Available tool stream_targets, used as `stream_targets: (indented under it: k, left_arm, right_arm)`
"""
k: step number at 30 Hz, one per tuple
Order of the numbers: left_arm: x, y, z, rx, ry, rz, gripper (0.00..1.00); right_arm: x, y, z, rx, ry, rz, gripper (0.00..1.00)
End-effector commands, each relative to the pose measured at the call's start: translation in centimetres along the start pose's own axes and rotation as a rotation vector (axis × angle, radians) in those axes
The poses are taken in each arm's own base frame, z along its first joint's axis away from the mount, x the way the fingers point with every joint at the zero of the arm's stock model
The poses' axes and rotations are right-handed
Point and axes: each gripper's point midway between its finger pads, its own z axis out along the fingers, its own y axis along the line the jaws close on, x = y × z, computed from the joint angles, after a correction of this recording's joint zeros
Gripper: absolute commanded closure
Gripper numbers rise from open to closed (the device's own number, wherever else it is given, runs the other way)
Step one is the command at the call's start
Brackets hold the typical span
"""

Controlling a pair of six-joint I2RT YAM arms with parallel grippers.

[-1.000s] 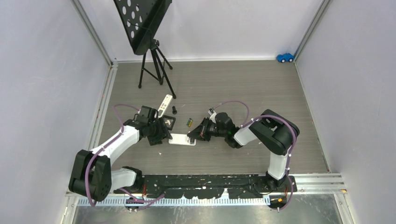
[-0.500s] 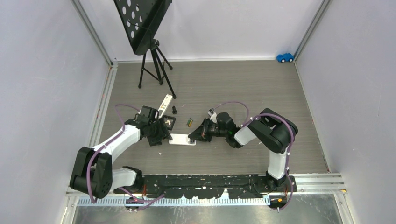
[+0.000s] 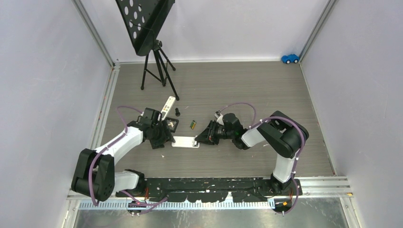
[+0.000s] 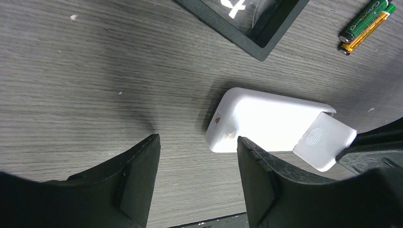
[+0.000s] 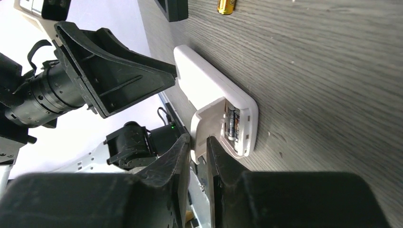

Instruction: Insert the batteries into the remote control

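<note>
Grey wood-grain table [image 3: 247, 90] under your arms. Your left gripper [image 4: 197, 142]: jaws wide apart, empty. Your right gripper [image 5: 197, 142]: jaws barely apart, can't tell if they pinch. White rectangular plastic remote control [image 4: 266, 123] lies flat between the grippers. Its white battery cover [image 5: 206, 126] sits ajar, edge in the right jaw gap. Dark cylindrical batteries [image 5: 231, 122] sit in the open bay just ahead of the right gripper; green and yellow loose cells [image 4: 366, 26] lie beyond the left gripper.

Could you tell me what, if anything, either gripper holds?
Left gripper: nothing. Right gripper straddles the battery cover edge on the remote; grip cannot be told.
</note>
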Motion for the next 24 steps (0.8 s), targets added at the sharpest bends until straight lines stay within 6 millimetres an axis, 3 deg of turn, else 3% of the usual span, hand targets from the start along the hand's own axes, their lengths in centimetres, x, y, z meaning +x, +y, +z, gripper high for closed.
stream_targets:
  k: [1,9,17,24]
  left_arm:
    - [-1.6,-0.7,-0.2,0.007,-0.043,0.019,0.38]
    - [-1.5,-0.6,0.0,0.004,-0.038,0.019,0.37]
    - [-1.6,-0.7,0.2,0.005,-0.033,0.022,0.37]
    - [-1.3,-0.6,0.7,-0.001,-0.010,0.021,0.38]
  right_arm:
    - [0.0,-2.5,-0.8,0.118,-0.016,-0.018,0.76]
    - [-0.3,-2.9,-0.9,0.161,-0.020,-0.053,0.67]
    - [-0.9,-2.5,-0.7,0.159,-0.039,-0.080,0.65]
    - [-0.6,-3.6,-0.4,0.185,-0.045,-0.088,0.85]
